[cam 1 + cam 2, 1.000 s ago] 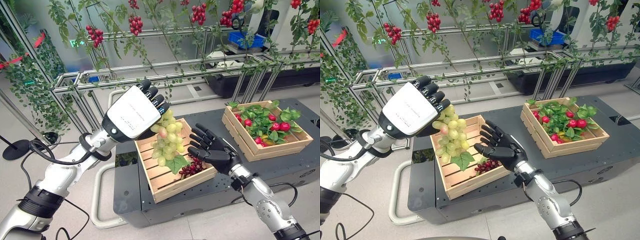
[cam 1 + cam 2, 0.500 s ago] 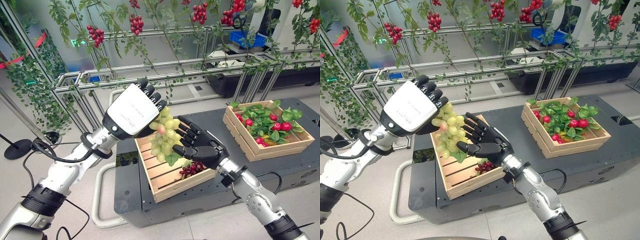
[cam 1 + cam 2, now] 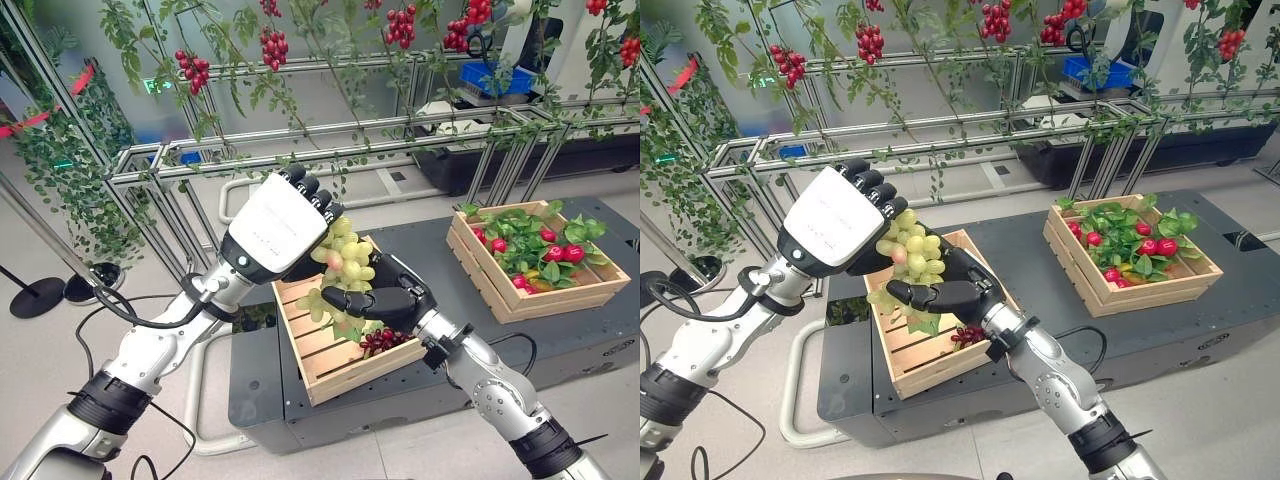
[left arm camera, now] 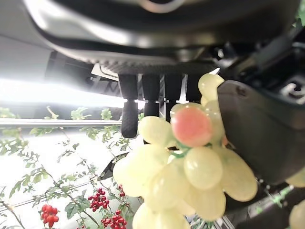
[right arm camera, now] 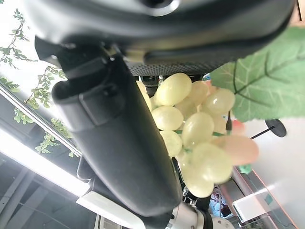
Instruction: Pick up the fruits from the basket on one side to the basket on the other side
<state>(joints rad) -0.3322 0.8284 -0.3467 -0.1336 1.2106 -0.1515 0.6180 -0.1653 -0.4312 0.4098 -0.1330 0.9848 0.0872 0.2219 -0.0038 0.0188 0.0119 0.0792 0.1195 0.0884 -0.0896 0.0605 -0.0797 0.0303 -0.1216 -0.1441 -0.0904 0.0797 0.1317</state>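
A bunch of green grapes (image 3: 345, 262) with a leaf hangs above the left wooden crate (image 3: 330, 375). My left hand (image 3: 280, 225) has its fingers curled over the top of the bunch (image 4: 190, 171). From the right, my right hand (image 3: 395, 298) reaches in at the lower part of the bunch (image 5: 195, 129), still open, thumb in front and fingers behind. A dark red grape cluster (image 3: 380, 340) lies in the left crate. The right wooden crate (image 3: 560, 300) holds red fruits among green leaves (image 3: 530, 240).
Both crates stand on a dark low table (image 3: 420, 250). Behind it runs a metal frame (image 3: 330, 135) hung with vines and red tomato clusters (image 3: 270, 45). A blue bin (image 3: 490, 80) sits far back. Grey floor lies to the left of the table.
My right hand has moved left and up to the grape bunch, and its fingers are still spread at the lower grapes. The left hand with the bunch has shifted slightly right.
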